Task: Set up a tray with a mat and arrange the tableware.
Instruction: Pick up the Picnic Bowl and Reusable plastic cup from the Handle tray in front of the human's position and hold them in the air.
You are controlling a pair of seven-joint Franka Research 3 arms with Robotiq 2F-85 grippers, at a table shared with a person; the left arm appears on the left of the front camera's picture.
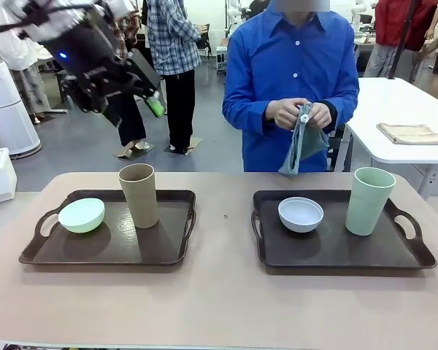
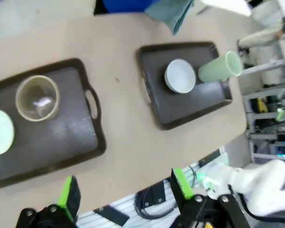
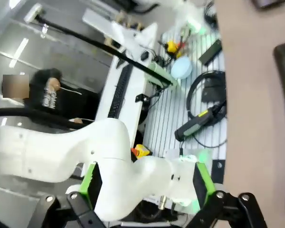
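Observation:
Two dark brown trays lie on the tan table. The left tray (image 1: 171, 244) carries a mint green bowl (image 1: 81, 214) and a tan cup (image 1: 139, 195). On the right tray (image 1: 328, 251) stand a pale grey-blue bowl (image 1: 301, 214) and a pale green cup (image 1: 369, 200). At the far side a person holds a folded grey-green mat (image 1: 303, 142) in both hands. My left gripper (image 1: 135, 95) hangs open high above the left tray; its own view looks down on both trays (image 2: 80, 137) past its green pads (image 2: 180, 183). My right gripper (image 3: 146, 183) is open, off the table's near side.
A white side table (image 1: 401, 109) at the back right holds a folded beige cloth (image 1: 412, 133). Bare tan tabletop (image 1: 223, 292) lies between and in front of the trays. The right wrist view shows a white arm base (image 3: 76, 152), cables and the table edge (image 3: 247, 118).

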